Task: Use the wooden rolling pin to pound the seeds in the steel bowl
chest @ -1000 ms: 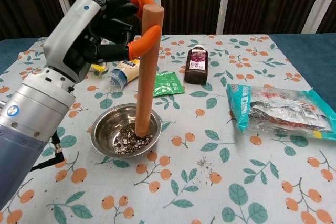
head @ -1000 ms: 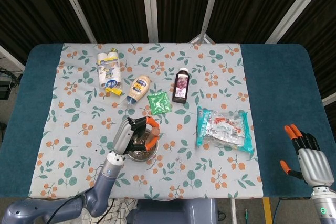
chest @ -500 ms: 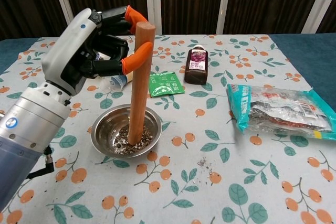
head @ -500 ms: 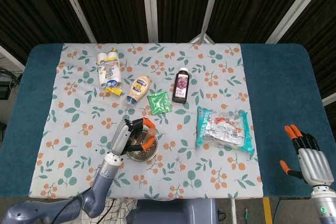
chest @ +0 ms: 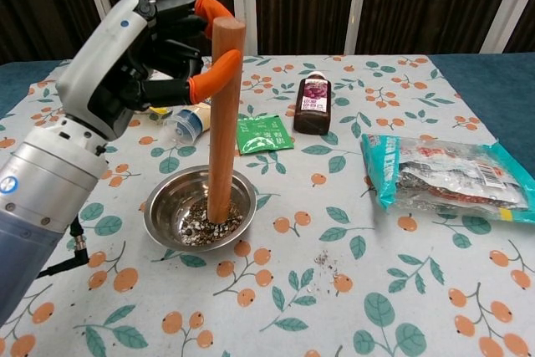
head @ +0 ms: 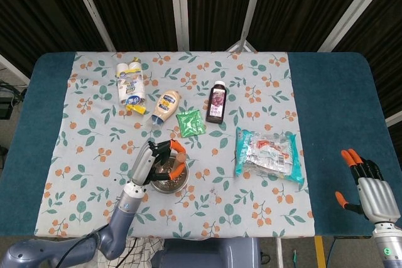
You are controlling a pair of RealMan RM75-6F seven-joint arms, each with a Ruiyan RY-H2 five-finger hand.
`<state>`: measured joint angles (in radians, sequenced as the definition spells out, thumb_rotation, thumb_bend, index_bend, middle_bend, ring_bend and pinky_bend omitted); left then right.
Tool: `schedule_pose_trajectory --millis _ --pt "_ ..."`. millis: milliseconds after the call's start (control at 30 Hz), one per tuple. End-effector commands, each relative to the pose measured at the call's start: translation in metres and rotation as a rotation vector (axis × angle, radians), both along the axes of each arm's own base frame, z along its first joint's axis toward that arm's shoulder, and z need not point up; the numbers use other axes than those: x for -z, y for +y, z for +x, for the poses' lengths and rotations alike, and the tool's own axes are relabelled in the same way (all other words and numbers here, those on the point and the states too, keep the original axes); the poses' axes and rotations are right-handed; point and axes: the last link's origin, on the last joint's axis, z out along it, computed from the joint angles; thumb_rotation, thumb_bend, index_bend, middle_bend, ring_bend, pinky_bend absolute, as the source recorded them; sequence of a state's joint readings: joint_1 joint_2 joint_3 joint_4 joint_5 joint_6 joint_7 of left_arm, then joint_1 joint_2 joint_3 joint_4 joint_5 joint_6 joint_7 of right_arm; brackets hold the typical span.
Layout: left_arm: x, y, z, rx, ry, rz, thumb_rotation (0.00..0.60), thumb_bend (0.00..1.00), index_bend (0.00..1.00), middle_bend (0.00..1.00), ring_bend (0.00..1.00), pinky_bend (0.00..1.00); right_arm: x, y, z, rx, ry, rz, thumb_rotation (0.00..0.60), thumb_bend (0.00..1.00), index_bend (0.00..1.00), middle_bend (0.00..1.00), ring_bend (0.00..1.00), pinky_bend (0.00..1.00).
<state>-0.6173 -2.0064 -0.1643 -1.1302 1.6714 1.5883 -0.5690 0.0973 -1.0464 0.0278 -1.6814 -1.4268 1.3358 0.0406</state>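
My left hand [chest: 142, 60] grips the top of the wooden rolling pin [chest: 221, 123], which stands nearly upright with its lower end in the steel bowl [chest: 171, 200]. Dark and pale crushed seeds [chest: 201, 227] lie in the bowl around the pin's foot. From the head view the same hand [head: 154, 161] covers part of the bowl [head: 168, 184]. My right hand [head: 366, 187] hovers far off at the table's right front edge over the blue cloth, fingers apart, holding nothing.
A dark bottle [chest: 315, 104], a green sachet [chest: 263, 134] and a lying squeeze bottle [chest: 192, 119] sit behind the bowl. A teal snack pack [chest: 451, 175] lies to the right. White bottles [head: 130, 85] lie far back left. Some seed crumbs [chest: 328, 263] are scattered in front of the bowl.
The pin has shifted a little left within the bowl, with my left hand moving along with it. The right hand has stayed still.
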Motion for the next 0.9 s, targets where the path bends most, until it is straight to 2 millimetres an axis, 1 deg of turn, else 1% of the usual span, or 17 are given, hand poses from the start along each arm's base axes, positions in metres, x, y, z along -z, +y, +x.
schedule_pose_trajectory --millis 33,233,567,733,900 --pt "-0.002 0.001 0.003 0.007 -0.004 0.005 0.6 0.84 0.63 0.76 0.87 0.97 0.0 0.0 0.0 -0.001 -0.001 0.0 0.6 0.35 0.0 0.0 0.0 0.0" --pt "-0.002 0.0 0.003 0.013 0.002 0.0 0.6 0.84 0.63 0.76 0.87 0.97 0.0 -0.001 0.0 0.001 -0.001 0.003 0.6 0.35 0.0 0.0 0.0 0.0" --pt "0.01 -0.003 -0.014 -0.025 0.039 -0.034 0.6 0.84 0.63 0.76 0.87 0.97 0.001 -0.001 0.0 0.003 -0.004 0.004 0.6 0.35 0.0 0.0 0.0 0.0" --pt "0.01 -0.004 -0.017 -0.032 0.034 -0.033 0.6 0.84 0.63 0.76 0.87 0.97 0.001 -0.002 0.0 -0.002 -0.004 -0.001 0.6 0.35 0.0 0.0 0.0 0.0" --pt "0.005 -0.003 -0.015 -0.025 0.019 -0.018 0.6 0.84 0.63 0.76 0.87 0.97 0.001 -0.001 0.0 -0.002 -0.007 -0.006 0.6 0.35 0.0 0.0 0.0 0.0"
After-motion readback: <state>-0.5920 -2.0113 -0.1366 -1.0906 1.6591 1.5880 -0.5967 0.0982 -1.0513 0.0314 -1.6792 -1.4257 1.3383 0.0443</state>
